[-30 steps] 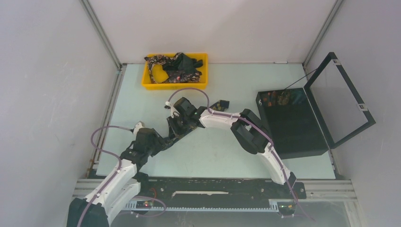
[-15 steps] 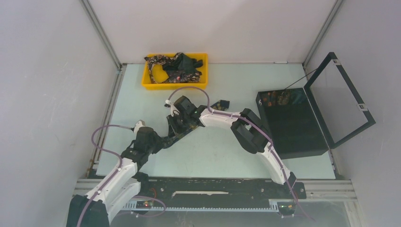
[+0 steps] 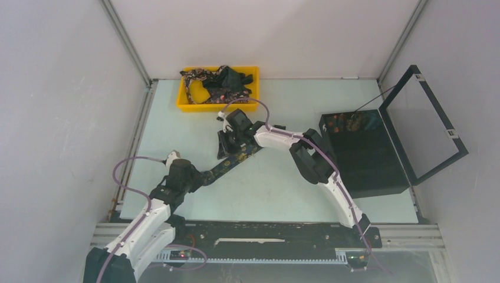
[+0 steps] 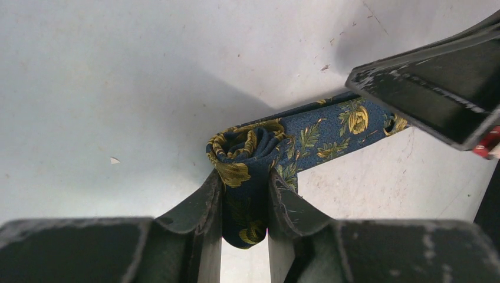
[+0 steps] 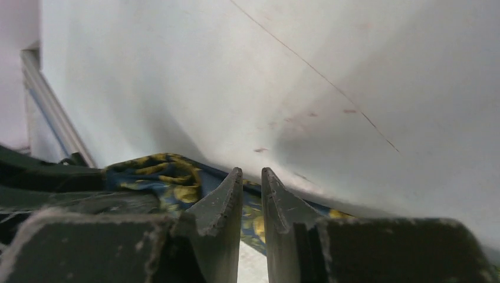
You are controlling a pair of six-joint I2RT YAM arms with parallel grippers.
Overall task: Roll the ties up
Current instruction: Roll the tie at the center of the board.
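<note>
Two grippers on one tie [image 3: 234, 160] right now. Left gripper [image 4: 244, 186] is clamped on its rolled-up end, same spot as before. The right gripper [image 3: 225, 151] has slid away from it toward the yellow tray [image 3: 200, 107], so more fabric lies stretched between them. Its fingers [image 5: 227, 200] are nearly together, tips on the tie. Pale green table [image 3: 265, 188], white walls [image 3: 265, 35]. Tray beyond the right gripper holds more ties [image 3: 221, 82]. The open black box [image 3: 365, 159] to its right has small colourful bits [image 3: 348, 122] inside.
</note>
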